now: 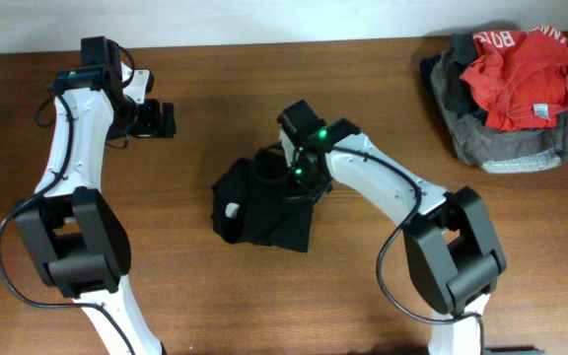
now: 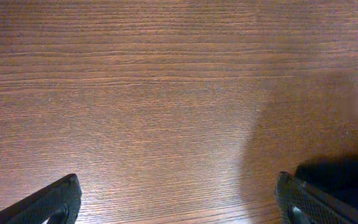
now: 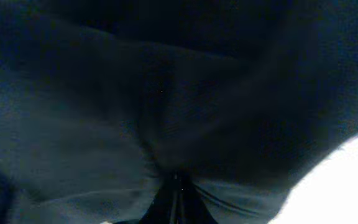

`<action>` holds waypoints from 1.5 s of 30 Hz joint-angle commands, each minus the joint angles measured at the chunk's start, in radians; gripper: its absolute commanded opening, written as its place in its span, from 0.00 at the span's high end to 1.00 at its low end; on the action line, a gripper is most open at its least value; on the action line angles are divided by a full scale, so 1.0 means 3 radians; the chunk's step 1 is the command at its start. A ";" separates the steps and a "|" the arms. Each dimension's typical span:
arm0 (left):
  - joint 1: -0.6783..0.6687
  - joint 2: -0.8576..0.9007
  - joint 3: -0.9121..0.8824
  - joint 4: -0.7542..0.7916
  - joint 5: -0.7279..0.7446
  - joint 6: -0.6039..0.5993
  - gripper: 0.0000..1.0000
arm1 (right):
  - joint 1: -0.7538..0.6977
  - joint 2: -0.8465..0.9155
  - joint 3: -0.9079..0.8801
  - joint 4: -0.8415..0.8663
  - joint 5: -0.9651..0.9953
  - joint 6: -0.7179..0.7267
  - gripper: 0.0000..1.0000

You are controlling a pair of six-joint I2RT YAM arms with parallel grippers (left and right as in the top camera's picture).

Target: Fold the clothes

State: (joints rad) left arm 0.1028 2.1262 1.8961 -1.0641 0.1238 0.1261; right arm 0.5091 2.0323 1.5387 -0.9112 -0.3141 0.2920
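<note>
The right gripper [image 3: 176,186] is clenched on the black garment [image 1: 264,212], with cloth drawn into creases at its pinched tips; the garment lies crumpled on the table [image 2: 166,93], its small white logo [image 1: 231,209] on the edge nearer the left arm; the left gripper [image 2: 179,202] hovers well apart from the garment, jaws spread wide over bare wood, holding nothing; a red garment [image 1: 516,79] lies atop a grey garment [image 1: 501,146], far off beyond the right arm.

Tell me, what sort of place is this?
Probably a robotics lab: left arm and right arm at a wooden table, a black garment on it, red garment and grey garment heaped aside.
</note>
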 commanded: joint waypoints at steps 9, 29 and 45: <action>-0.0013 0.0019 0.0009 0.0011 0.0037 -0.0029 0.01 | -0.0736 0.0179 -0.0028 -0.0470 -0.0025 -0.0816 0.96; -0.0011 0.0019 0.0009 0.0003 0.0037 0.0008 0.01 | -0.0807 0.0187 -0.0308 -0.0051 -0.1598 -0.0202 0.60; -0.0011 0.0019 0.0009 -0.0008 0.0037 0.0006 0.01 | -0.0779 0.0187 -0.0603 0.0576 -0.1181 -0.0070 0.96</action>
State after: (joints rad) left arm 0.1028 2.1262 1.8961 -1.0649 0.1238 0.1265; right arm 0.2657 2.0811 1.3636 -0.7483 -0.7219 0.2668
